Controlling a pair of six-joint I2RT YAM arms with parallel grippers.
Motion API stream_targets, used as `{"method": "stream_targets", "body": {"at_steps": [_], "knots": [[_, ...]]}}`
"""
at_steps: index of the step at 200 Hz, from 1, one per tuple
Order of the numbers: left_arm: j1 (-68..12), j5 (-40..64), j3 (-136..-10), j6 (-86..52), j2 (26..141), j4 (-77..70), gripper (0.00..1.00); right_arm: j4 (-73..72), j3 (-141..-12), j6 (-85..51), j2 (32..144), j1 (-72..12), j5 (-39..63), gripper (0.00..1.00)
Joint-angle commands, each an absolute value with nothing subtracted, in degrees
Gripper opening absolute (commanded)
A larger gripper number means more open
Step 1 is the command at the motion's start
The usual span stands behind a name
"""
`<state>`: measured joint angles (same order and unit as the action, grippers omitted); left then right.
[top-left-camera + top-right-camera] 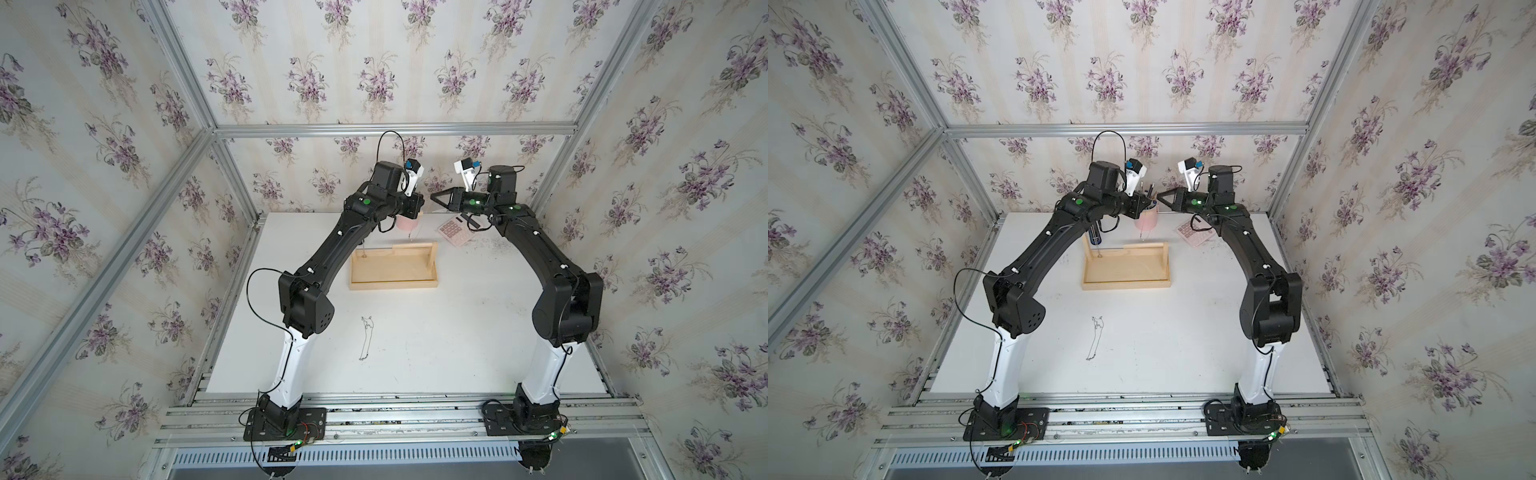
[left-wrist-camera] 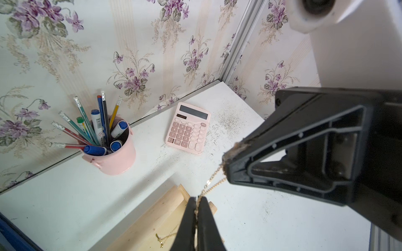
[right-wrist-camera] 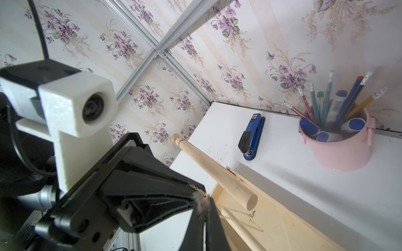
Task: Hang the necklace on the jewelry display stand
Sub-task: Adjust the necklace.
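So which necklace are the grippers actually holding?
The gold chain, pinched between the shut left gripper and right gripper above the jewelry display stand. The loose necklace on the table is untouched.

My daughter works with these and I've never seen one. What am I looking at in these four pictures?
Two robot arms, the left arm and right arm, stand at a white table. Two pictures look down from overhead; the other two come from a camera on each wrist. On the table: a wooden stand, a pen cup, a calculator, a stapler, a loose chain. The left hand and right hand both pinch one gold necklace, held between them above the stand.
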<state>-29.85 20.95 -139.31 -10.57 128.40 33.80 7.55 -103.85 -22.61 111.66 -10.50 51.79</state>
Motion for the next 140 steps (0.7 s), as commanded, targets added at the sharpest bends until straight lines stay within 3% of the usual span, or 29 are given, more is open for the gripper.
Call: {"method": "stream_targets", "body": {"at_steps": [1,140], "knots": [[-29.64,20.83,-140.05,-11.25,129.02,31.74,0.08,6.16,-105.79,-22.66,113.88,-10.51,53.62,0.06],[-28.65,18.81,-139.57,-12.50,129.56,31.54,0.09,6.52,-115.47,-21.62,123.39,-11.23,57.29,0.07]]}}
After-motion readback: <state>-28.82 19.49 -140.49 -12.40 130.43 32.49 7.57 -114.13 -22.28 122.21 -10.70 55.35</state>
